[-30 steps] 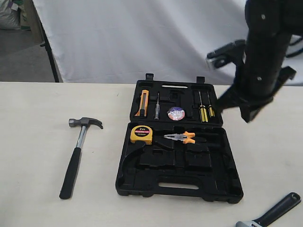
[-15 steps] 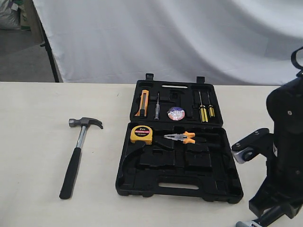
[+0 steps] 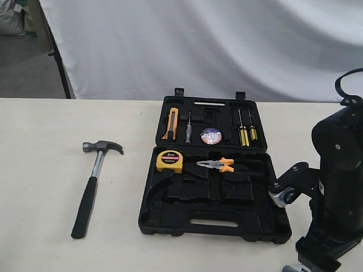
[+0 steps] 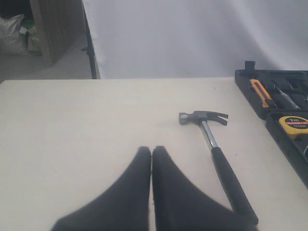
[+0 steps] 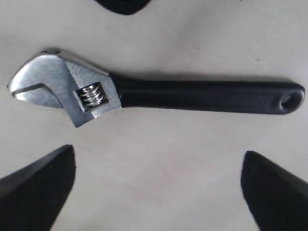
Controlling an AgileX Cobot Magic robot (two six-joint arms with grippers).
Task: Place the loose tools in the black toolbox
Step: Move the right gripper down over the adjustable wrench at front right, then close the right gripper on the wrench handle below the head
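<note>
The right wrist view is showing the wrench (image 5: 159, 91) lying on the desk (image 5: 192, 29), with the right hand (image 5: 159, 151) spread wide near it, gripping nothing. The exterior view is mostly hiding it behind the arm (image 3: 337, 187). The left hand (image 4: 151, 153) is sitting closed and empty near the hammer (image 4: 216, 154), which is lying apart from the black toolbox (image 3: 215, 221) holding the tape roll (image 3: 211, 136).

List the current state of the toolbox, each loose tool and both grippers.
black toolbox: open, both halves lying flat.
hammer: flat on the table, outside the toolbox.
tape roll: already inside the toolbox.
wrench: flat on the table, not gripped.
left gripper: shut, empty.
right gripper: open, over the wrench.
</note>
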